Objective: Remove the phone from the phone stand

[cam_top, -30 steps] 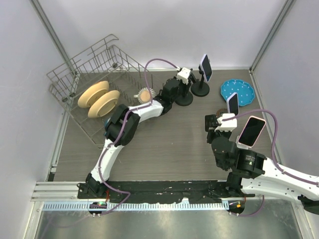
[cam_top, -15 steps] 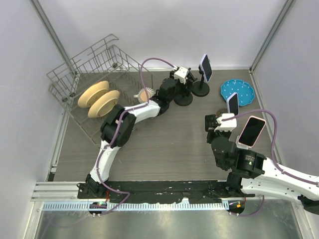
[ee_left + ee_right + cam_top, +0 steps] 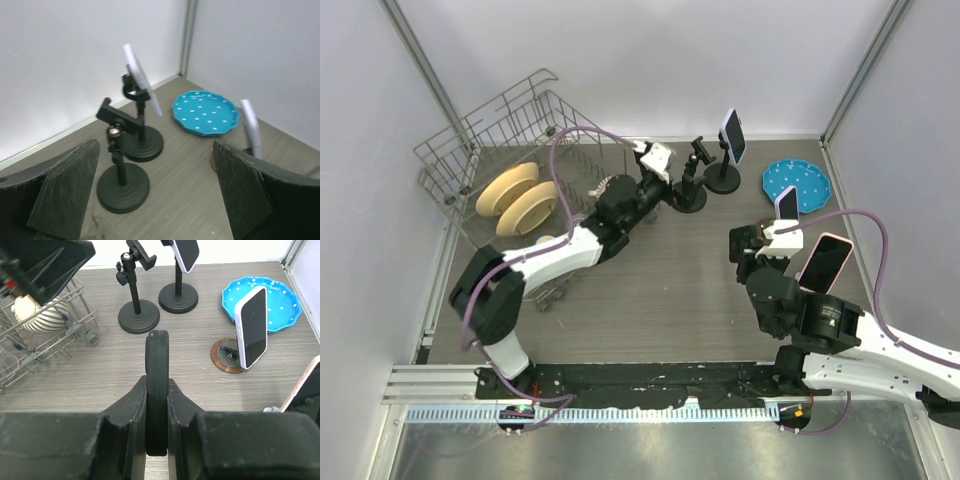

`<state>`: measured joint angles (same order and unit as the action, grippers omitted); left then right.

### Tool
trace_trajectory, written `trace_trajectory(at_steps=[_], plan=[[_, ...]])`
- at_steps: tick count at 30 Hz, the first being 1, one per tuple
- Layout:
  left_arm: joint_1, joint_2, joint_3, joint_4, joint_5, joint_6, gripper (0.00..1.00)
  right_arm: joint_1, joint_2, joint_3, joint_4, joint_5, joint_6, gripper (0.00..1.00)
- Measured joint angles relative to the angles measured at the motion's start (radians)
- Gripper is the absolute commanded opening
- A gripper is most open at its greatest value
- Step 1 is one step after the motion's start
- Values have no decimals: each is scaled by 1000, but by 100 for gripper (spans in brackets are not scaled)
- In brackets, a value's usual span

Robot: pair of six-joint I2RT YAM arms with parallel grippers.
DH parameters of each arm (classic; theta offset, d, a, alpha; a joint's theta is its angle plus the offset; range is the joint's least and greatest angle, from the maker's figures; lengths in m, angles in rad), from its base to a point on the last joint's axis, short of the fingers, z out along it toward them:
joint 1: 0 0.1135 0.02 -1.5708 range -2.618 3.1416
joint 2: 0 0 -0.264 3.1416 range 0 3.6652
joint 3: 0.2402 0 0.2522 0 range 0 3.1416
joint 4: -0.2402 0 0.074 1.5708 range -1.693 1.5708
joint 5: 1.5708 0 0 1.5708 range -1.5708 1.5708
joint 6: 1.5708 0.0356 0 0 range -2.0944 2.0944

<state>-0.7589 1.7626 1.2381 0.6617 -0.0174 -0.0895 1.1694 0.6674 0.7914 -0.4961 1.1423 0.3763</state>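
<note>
My right gripper (image 3: 157,384) is shut on a slim dark phone (image 3: 157,355), seen edge-on and held above the table. In the top view the right gripper (image 3: 748,246) sits at centre right. An empty black phone stand (image 3: 689,195) (image 3: 122,187) (image 3: 138,320) stands at the back. Just behind it, a second stand (image 3: 724,180) carries a tilted phone (image 3: 733,135) (image 3: 142,80). My left gripper (image 3: 665,175) (image 3: 157,200) is open with nothing between its fingers, a little to the left of the empty stand.
A blue dotted plate (image 3: 797,183) lies at back right. Beside it a small phone on a round wooden base (image 3: 786,207) (image 3: 252,327) stands upright. A pink-cased phone (image 3: 823,262) stands by my right arm. A wire dish rack (image 3: 510,150) with bowls fills the back left.
My left gripper has opened wide, let go of the empty stand and drawn back to the left. My right gripper keeps its grip and has barely moved.
</note>
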Motion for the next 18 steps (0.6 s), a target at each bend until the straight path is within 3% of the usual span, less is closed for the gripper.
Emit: trace_trajectory(at_steps=[8,18], plan=[[-189,-311,-307,47,-75,142,100,0,98,78,-92,-51,138,1],[-395,-467,-635,102,-196,279,100,0,178,84,-129,-134,303,1]])
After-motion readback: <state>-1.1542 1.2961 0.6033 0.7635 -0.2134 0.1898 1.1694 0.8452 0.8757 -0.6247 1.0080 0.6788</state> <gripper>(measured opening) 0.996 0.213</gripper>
